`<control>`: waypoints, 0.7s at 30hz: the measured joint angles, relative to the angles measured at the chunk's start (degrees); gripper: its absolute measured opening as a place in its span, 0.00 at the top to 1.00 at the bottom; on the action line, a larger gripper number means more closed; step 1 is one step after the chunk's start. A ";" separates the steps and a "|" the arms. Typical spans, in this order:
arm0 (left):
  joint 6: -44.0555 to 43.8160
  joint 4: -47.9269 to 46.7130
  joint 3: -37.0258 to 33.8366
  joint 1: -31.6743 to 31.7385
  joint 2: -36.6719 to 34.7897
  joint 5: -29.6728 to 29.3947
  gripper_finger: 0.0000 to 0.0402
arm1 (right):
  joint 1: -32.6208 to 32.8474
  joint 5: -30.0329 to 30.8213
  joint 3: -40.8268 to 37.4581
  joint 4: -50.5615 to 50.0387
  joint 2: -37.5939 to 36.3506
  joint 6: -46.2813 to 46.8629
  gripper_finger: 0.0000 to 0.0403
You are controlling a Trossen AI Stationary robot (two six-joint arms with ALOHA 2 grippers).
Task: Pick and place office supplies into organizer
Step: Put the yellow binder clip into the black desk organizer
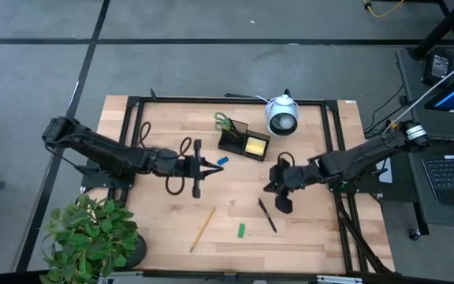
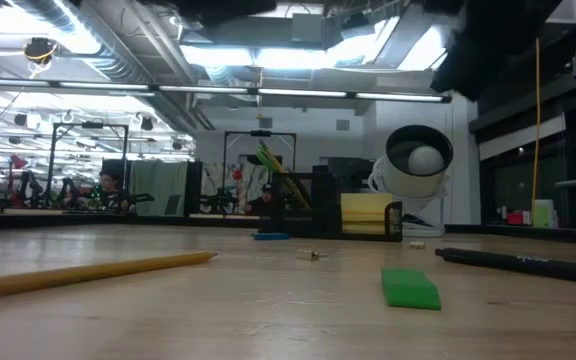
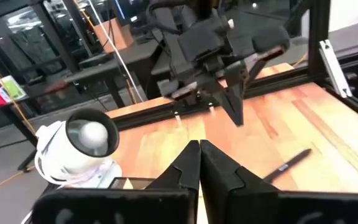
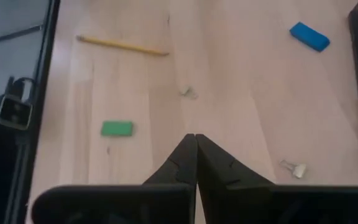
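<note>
The black organizer (image 1: 241, 142) stands at the table's far middle, with a yellow sticky-note pad (image 1: 256, 144) and green-handled scissors (image 1: 225, 121) in it. On the table lie a blue piece (image 1: 221, 160), a black pen (image 1: 267, 214), a wooden pencil (image 1: 202, 229) and a green piece (image 1: 242, 229). My left gripper (image 1: 213, 166) hangs shut above the table beside the blue piece, pointing toward the right edge, nothing between its fingers (image 3: 199, 149). My right gripper (image 1: 270, 188) hangs shut above the table, just beyond the pen, slanting down, also holding nothing (image 4: 194, 142).
A white round lens-faced device (image 1: 282, 116) stands right of the organizer. A potted plant (image 1: 89, 237) sits at the near left corner. A black frame (image 1: 333, 126) runs round the table. Two small metal bits (image 4: 294, 168) lie on the wood between the grippers.
</note>
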 joint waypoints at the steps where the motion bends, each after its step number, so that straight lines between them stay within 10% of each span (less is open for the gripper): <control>1: -0.04 -0.83 -0.01 -0.69 -0.66 -0.68 1.00 | 0.73 0.64 0.62 -1.41 0.00 -0.12 0.99; 21: -9.27 5.07 -15.62 -3.55 -11.42 -4.76 0.99 | -2.86 -2.86 4.34 -10.77 4.76 7.89 0.98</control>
